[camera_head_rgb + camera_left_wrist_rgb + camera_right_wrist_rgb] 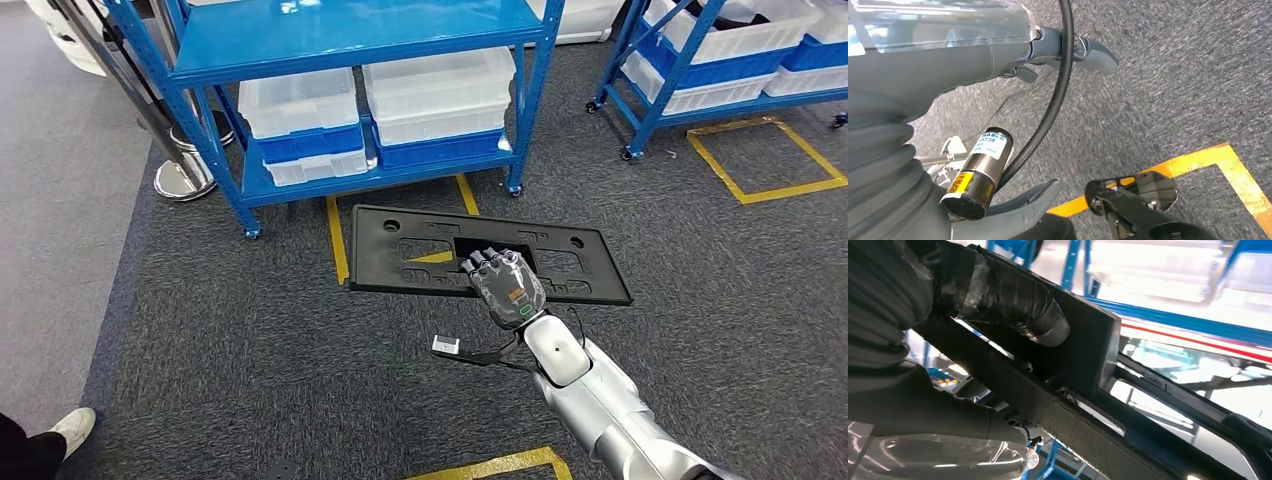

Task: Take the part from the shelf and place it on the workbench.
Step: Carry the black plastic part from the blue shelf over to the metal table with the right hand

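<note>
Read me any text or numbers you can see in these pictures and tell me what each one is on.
"ABER": white label on the small dark cylinder by the left wrist, first letters cut off.
"738": same label, next line, first character unclear.
Smaller print below on that label: too small to read.
Yellow sticker lower on the cylinder: blurred, unreadable.
Black part held by the right hand: no text visible.

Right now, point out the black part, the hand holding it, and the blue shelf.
black part [400,255], head view, flat left half of the panel
right hand [508,287], head view, back of the hand
blue shelf [340,35], head view, top deck
</note>
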